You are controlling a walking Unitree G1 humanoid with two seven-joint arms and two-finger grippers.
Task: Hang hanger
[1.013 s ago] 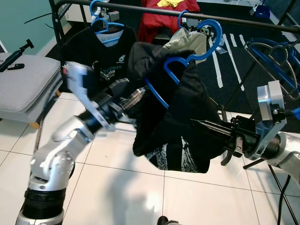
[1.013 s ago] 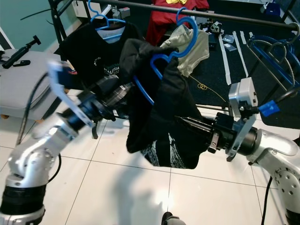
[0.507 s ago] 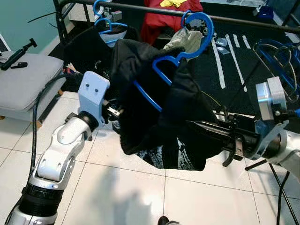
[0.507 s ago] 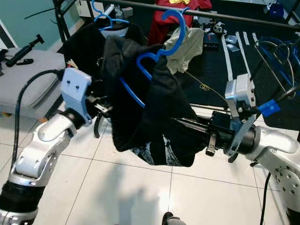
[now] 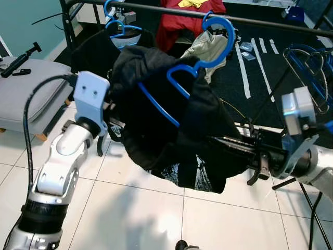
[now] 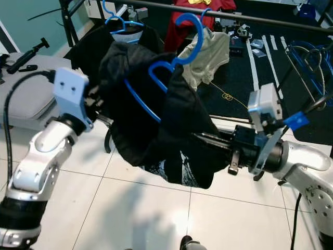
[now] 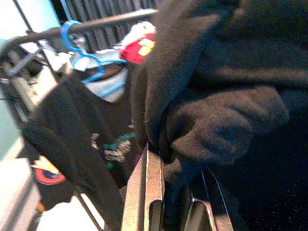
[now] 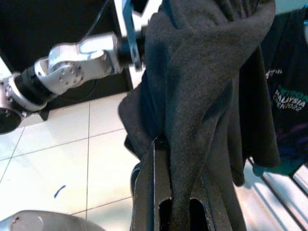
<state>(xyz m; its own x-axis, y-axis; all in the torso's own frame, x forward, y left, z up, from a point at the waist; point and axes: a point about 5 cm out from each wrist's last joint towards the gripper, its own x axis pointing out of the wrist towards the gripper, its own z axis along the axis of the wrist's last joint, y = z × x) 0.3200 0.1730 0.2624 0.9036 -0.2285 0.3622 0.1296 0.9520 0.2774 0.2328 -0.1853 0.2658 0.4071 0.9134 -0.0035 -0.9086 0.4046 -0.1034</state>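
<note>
A blue hanger (image 5: 156,102) carries a black shirt (image 5: 156,146) bunched over it. Its hook (image 5: 225,32) is well in front of the black rail (image 5: 270,23), not over it. My left gripper (image 5: 115,130) is buried in the shirt's left side, shut on the cloth, as the left wrist view shows (image 7: 175,211). From the right, my right gripper (image 5: 223,141) reaches into the shirt's lower edge. Cloth is pinched between its fingers (image 8: 161,192).
Another blue hanger (image 5: 118,28) with a black t-shirt (image 5: 91,49) hangs at the rail's left end. A red garment (image 5: 177,21) and a beige one (image 5: 208,46) hang behind. A grey bench (image 5: 26,88) stands left and spare blue hangers (image 5: 307,57) right. White tiled floor lies below.
My left arm has swung to the left, pulling the shirt's left side wider. The hanger hook has risen a little toward the rail. The right arm has hardly moved.
</note>
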